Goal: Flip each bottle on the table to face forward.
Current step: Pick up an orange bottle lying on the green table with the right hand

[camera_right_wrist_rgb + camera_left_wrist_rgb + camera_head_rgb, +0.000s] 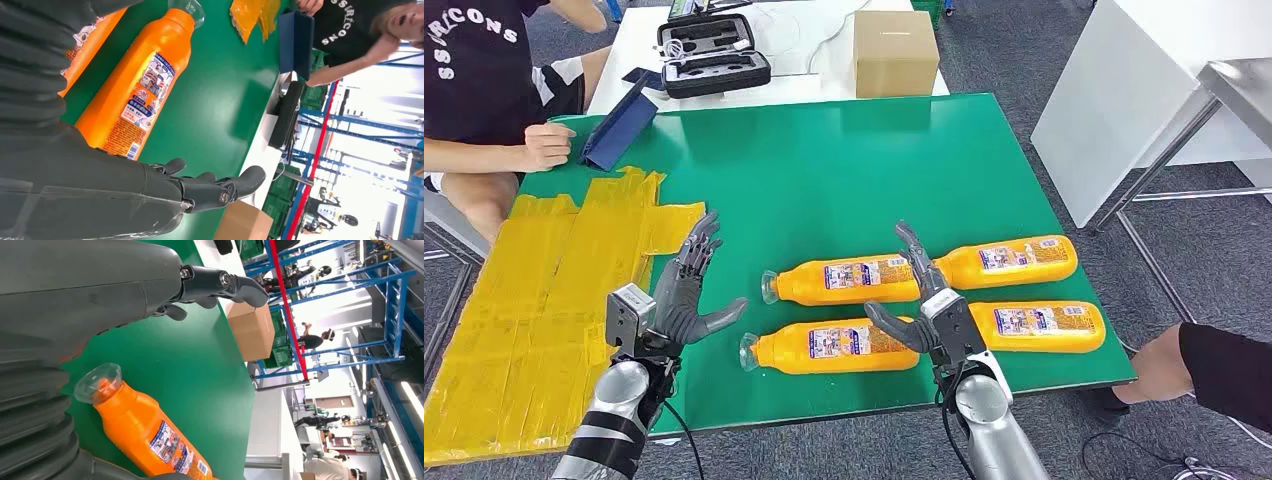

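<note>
Green table, yellow tape patch, grey carpet; left hand and right hand spread, empty.

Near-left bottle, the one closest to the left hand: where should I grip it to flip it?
Grip the near-left bottle across its wide labelled body, not the narrow neck. It lies flat, cap toward the open left hand, so come from that side and above, fingers spanning the body.

Both arms are silver metallic cylinders with rounded joint housings, the left with black bands; thin black cables run beside each forearm. The left hand and right hand are dark grey, with segmented fingers, visible pivot screws, grey ribbed wrist covers and boxy wrist modules.
</note>
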Action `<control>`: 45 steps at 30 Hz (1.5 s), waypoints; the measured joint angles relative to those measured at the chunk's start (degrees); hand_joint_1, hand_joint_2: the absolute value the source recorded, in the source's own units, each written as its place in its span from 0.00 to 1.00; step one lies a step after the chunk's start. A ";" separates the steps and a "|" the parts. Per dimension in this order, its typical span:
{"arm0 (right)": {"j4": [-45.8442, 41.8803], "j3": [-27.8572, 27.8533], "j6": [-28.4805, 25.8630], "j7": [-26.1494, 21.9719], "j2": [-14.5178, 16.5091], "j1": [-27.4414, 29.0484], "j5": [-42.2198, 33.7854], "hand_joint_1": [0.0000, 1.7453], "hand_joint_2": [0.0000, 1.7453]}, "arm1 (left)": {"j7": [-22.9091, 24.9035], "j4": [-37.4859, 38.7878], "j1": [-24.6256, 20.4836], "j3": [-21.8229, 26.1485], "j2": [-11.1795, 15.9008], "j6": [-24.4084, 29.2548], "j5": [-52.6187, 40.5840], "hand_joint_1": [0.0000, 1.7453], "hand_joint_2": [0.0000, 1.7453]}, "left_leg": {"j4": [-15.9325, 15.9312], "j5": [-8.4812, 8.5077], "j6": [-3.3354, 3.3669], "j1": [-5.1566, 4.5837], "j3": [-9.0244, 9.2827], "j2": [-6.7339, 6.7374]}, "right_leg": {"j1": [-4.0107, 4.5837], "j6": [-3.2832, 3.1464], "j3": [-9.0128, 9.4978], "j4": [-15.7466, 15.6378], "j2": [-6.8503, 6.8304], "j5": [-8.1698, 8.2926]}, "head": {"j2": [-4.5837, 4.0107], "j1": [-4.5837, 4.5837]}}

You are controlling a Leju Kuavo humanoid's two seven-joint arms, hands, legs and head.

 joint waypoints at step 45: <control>0.00 0.00 0.00 0.00 0.00 0.00 0.00 1.00 1.00 | 0.00 0.01 0.00 0.00 0.00 0.00 0.00 1.00 1.00 | 0.00 0.00 0.00 0.00 0.00 0.00 | 0.00 0.00 0.00 0.00 0.00 0.00 | 0.00 0.00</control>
